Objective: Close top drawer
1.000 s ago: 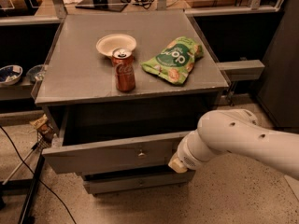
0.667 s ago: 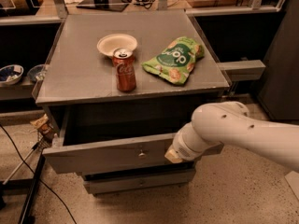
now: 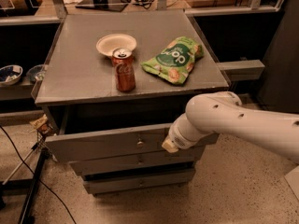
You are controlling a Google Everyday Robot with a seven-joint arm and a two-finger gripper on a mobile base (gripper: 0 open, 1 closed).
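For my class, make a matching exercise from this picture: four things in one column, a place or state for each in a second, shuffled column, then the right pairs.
1. top drawer
2. soda can
3. green snack bag
4. gripper

A. upright on the cabinet top, in front of the white bowl
B. pulled out, open
C. at the drawer's front, right of its knob
D. lying on the cabinet top's right side

Pairs: 1-B, 2-A, 3-D, 4-C.

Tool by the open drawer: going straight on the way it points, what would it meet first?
Most likely the flat front of the top drawer, just right of its knob; the tool is at or just short of it, depth unclear.
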